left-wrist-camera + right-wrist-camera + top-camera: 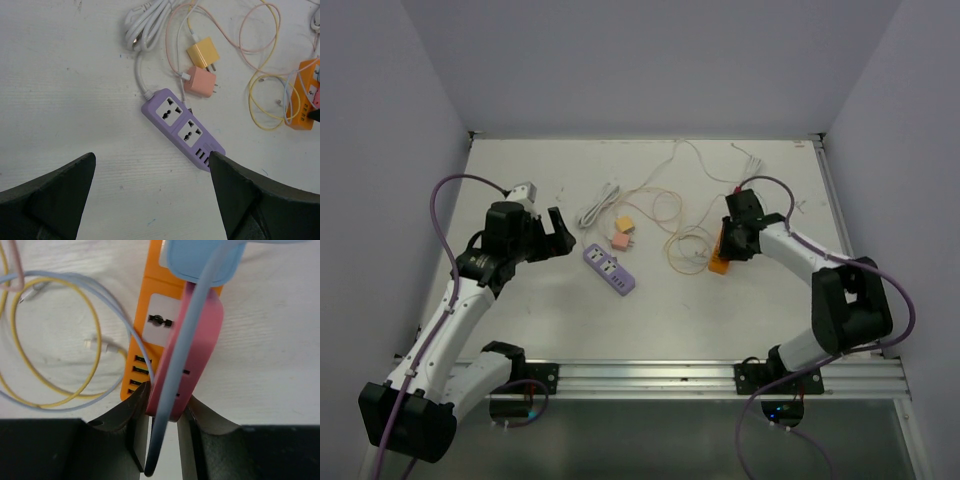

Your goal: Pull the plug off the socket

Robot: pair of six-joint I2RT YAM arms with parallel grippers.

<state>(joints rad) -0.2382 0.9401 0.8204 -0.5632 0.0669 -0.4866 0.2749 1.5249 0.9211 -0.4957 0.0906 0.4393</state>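
Pink plug (207,335) within grip of right end effector (165,401)

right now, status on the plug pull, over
Left fingers open, beside purple strip. Right fingers shut on pink plug, plug on orange strip. Blue cable runs down plug, between the fingers.

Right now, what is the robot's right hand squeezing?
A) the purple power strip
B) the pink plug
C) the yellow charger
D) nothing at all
B: the right wrist view shows the right hand closed on the pink plug, which sits on the orange power strip.
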